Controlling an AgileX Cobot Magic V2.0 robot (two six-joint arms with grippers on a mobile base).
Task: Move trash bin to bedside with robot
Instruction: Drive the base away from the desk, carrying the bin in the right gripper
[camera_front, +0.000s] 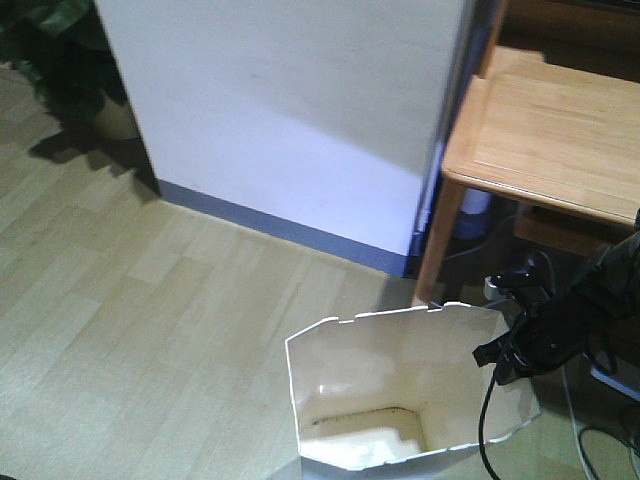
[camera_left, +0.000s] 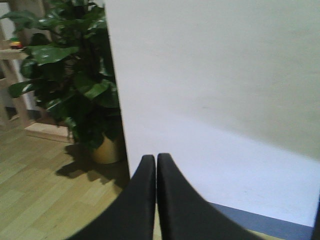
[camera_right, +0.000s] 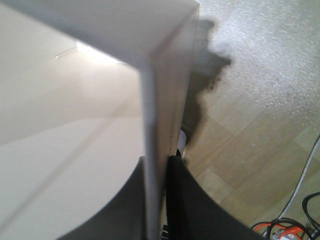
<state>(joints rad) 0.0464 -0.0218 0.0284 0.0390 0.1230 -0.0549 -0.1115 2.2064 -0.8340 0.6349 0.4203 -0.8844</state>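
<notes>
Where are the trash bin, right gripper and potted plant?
trash bin (camera_front: 380, 360), front-facing view, inner back wall.
right gripper (camera_right: 159, 162), right wrist view, between the fingertips clamping the bin's wall.
potted plant (camera_left: 60, 55), left wrist view, a large leaf.

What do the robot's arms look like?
They are black. The left end effector has two smooth curved fingers that narrow to blunt tips. The right arm is slim and dark, and a thin black cable dangles near its end effector.
</notes>
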